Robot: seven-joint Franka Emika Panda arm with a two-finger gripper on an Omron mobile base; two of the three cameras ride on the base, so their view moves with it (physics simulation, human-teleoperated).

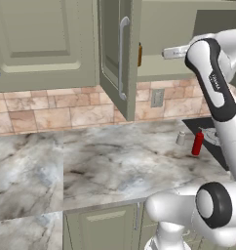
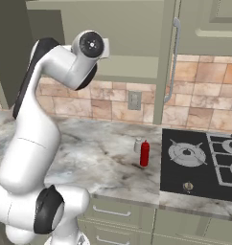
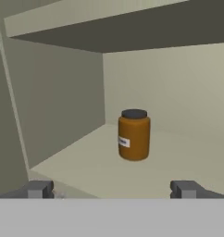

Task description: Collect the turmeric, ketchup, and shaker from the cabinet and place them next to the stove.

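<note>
The white arm is reaching up into the open cabinet (image 1: 115, 53), its claw (image 3: 112, 189) spread wide and gripping nothing, aimed at the turmeric (image 3: 133, 134) standing upright on the cabinet floor. Pushing in off-centre is likely to tip the jar or shove it against the back wall. The hand view is showing the jar and its dark lid plainly; the left base view gives just an orange sliver behind the door. Both base views are showing the ketchup (image 2: 145, 153) and shaker (image 2: 137, 145) already standing on the bench (image 1: 105, 156) beside the stove (image 2: 199, 162).
</note>
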